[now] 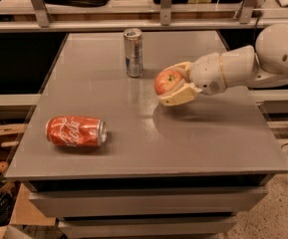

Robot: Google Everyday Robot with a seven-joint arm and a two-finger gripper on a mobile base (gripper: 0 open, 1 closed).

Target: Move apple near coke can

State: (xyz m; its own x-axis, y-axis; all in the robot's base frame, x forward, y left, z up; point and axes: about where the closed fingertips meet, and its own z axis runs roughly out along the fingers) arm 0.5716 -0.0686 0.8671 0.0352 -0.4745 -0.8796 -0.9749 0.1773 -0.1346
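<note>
The apple [166,81], red with a yellowish patch, sits between the cream fingers of my gripper [172,85] at the table's right middle, a little above the surface. The gripper reaches in from the right on a white arm [263,59] and is shut on the apple. The coke can [75,131], red with white script, lies on its side near the table's front left, well apart from the apple.
A slim silver and blue can [133,52] stands upright at the back middle of the grey table [208,143], just left of the apple. Shelving with metal posts [166,4] runs behind the table. Drawers sit under the table front.
</note>
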